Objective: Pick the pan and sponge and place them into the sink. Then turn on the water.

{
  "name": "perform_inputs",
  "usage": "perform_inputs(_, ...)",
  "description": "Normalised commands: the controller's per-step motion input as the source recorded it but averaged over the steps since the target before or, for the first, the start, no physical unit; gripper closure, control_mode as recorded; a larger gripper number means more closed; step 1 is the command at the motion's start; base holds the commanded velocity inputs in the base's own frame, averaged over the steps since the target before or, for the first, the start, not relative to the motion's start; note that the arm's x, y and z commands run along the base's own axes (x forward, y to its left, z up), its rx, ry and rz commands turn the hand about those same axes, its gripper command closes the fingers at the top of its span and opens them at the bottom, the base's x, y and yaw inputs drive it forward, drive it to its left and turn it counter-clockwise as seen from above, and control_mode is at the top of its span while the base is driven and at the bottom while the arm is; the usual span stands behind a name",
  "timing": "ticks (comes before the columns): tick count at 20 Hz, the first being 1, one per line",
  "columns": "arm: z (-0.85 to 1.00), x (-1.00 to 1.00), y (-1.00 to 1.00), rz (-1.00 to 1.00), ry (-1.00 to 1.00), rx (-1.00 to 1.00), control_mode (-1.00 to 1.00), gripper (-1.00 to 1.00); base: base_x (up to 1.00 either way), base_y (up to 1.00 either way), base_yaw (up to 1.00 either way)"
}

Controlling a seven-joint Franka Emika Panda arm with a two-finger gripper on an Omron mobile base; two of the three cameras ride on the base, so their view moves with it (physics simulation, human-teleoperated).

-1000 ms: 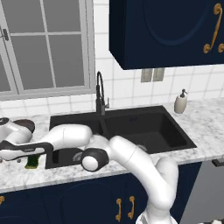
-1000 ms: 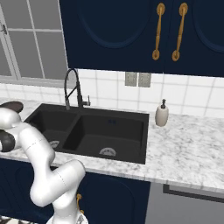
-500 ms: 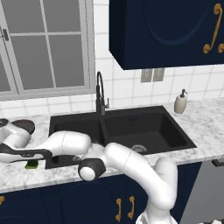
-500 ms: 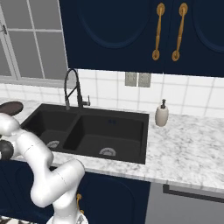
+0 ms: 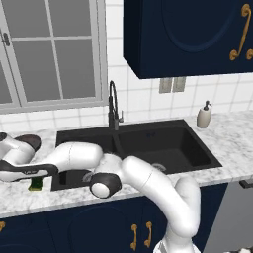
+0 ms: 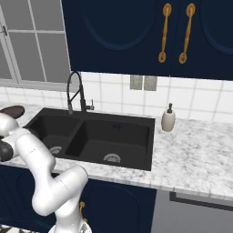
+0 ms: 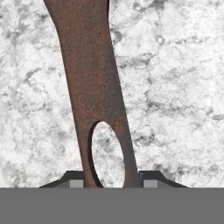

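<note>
The pan's long brown handle (image 7: pixel 92 87), with an oval hanging hole at its end, is held just above the marble counter and runs up the hand view. My gripper (image 7: pixel 112 180) is closed on the handle's looped end, one tip on either side. In the left base view the pan's dark bowl (image 5: pixel 28 142) rests on the counter left of the sink (image 5: pixel 148 129), and my hand (image 5: pixel 7 174) hangs low at the far left edge. The yellow and green sponge (image 5: pixel 35 185) sits near the counter's front edge, just below my forearm. The black double-basin sink (image 6: pixel 91 119) holds nothing but its silver drains.
A black spring faucet (image 5: pixel 112 106) stands behind the sink's divider. A soap dispenser (image 5: pixel 203 116) is on the counter to the right. A window is behind the pan, and dark blue wall cabinets hang above the right side.
My arm has barely moved, with the hand still down at the pan's handle. The pan has shifted slightly; the sponge has not moved.
</note>
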Motion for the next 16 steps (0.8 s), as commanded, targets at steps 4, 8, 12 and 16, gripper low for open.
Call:
perform_inputs(4,0.13,-0.23,-0.61,-0.01,-0.01,0.00,-1.00,1.00,0.00,0.00,0.00)
perform_inputs(8,0.11,-0.10,-0.44,-0.07,-0.03,0.00,-1.00,1.00,0.00,0.00,0.00)
perform_inputs(12,0.04,-0.06,-0.38,-0.12,-0.01,0.00,-1.00,1.00,0.00,0.00,0.00)
perform_inputs(16,0.07,-0.05,-0.55,-0.17,0.00,0.00,-1.00,1.00,0.00,0.00,0.00)
